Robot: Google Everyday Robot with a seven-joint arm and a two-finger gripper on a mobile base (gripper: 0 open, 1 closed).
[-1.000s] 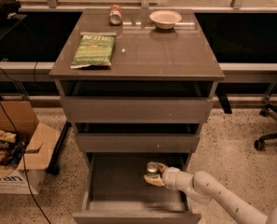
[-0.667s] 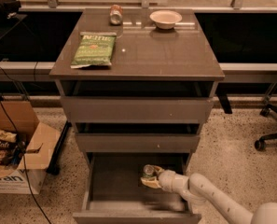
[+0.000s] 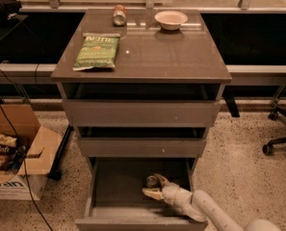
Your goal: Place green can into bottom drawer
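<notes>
Item, far left on the floor: a cardboard box [image 3: 15,174] with its flaps open, holding snack packets, set apart from the cabinet and no part of the job. Item, on the cabinet's top surface [image 3: 181,61]: a flat green chip bag [image 3: 97,51] lying at the left edge; behind it a reddish-silver can [image 3: 119,15] on its side at the back; to its right a shallow bowl [image 3: 171,19]. All three are well away from the work below, likely decoys. Item, the two upper drawers [image 3: 141,113], each drawn out only a little. Item, the bottom drawer [image 3: 114,189], pulled fully out so its box interior can be reached from above. Item, the green can [image 3: 152,180], upright inside that drawer towards the right rear, silver top showing, so it is already where the task wants it. Item, the hand [image 3: 154,190], down inside the drawer right against the can; it has let go of the can. Item, the pale arm [image 3: 205,208], entering from lower right over the drawer's front corner, angled low to clear the drawer above. Item, far right: a chair base [image 3: 277,143] on castors.
</notes>
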